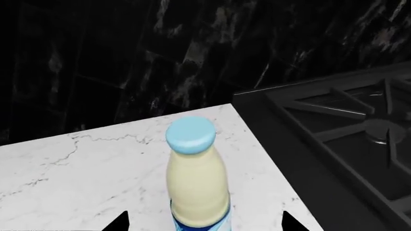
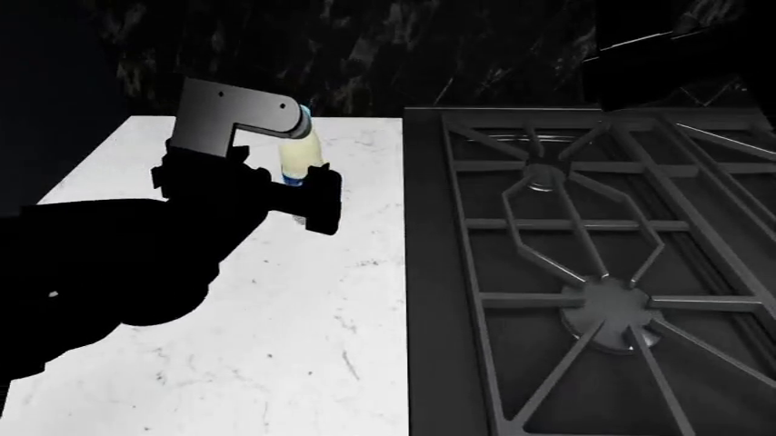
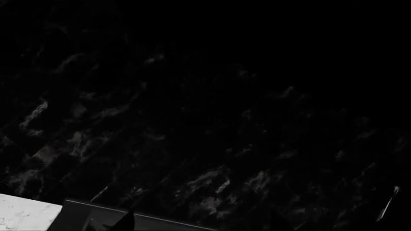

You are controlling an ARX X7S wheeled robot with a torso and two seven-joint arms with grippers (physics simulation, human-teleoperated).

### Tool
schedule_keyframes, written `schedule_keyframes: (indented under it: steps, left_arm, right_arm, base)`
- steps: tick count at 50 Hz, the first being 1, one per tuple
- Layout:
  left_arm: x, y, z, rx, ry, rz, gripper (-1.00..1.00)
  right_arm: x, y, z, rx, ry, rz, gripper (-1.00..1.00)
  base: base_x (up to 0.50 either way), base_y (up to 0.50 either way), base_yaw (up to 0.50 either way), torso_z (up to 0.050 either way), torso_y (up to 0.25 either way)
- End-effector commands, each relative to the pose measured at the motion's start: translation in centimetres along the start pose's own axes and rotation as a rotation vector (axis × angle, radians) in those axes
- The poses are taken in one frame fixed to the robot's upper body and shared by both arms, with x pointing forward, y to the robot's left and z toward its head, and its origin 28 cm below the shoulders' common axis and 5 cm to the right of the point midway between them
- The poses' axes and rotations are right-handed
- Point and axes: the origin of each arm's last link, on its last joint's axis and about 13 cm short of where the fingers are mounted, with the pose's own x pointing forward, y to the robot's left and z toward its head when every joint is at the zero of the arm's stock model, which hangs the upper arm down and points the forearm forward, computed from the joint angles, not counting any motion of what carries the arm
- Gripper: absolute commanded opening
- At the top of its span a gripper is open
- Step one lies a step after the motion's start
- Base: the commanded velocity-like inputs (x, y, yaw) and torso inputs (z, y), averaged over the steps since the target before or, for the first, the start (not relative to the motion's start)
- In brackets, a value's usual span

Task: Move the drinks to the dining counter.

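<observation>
1. Progress looks early: the cream bottle (image 1: 197, 178) stands on a white marble-look worktop (image 2: 327, 363) right beside a black gas hob (image 2: 582, 272), so by all appearances it has not yet been carried to the dining counter. No wide dining counter shows in any view.

2. Of the three drinks, only this bottle is in sight; the beer glass and the cola bottle appear nowhere, so whether they have been moved cannot be told.

3. The left gripper (image 1: 205, 224) is at the bottle. In the left wrist view its two dark fingertips (image 1: 119, 222) stand apart, one on either side of the bottle's lower body, with a gap showing on each side. The jaws look spread around the bottle, not clamped on it. In the head view the arm hides most of the bottle and the contact.

4. The right gripper (image 3: 199, 224) shows only as faint dark tips against a black veined wall (image 3: 205, 120); they seem apart with nothing between them.

5. What seems left: closing on the bottle, lifting it, carrying it to the dining counter, then likely the other two drinks.

6. The bottle stands upright, with a pale cream body, a light blue cap (image 1: 190, 134) and a blue label just visible low down. It narrows gently toward the cap and stands near the worktop's edge by the hob, toward the wall.
</observation>
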Motion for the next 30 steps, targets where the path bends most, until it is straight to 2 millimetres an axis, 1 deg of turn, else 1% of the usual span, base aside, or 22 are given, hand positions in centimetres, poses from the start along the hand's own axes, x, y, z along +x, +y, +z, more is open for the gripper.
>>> schedule_keyframes:
  steps: [1, 23, 30]
  left_arm:
    - [1.2, 0.1, -0.8, -0.027, 0.015, 0.005, 1.00]
    - [3.2, -0.8, -0.9, -0.051, 0.015, -0.023, 1.00]
    - [3.6, -0.7, -0.8, -0.067, 0.007, -0.012, 1.00]
  right_arm:
    - [0.1, 0.0, -0.2, 0.002, 0.004, 0.001, 1.00]
    - [0.0, 0.0, -0.3, 0.011, 0.004, 0.001, 1.00]
    - [0.0, -0.1, -0.4, 0.010, 0.006, 0.001, 1.00]
  base:
    - [0.00, 0.00, 0.00, 0.000, 0.000]
    - [0.00, 0.00, 0.00, 0.000, 0.000]
    - [0.00, 0.00, 0.00, 0.000, 0.000]
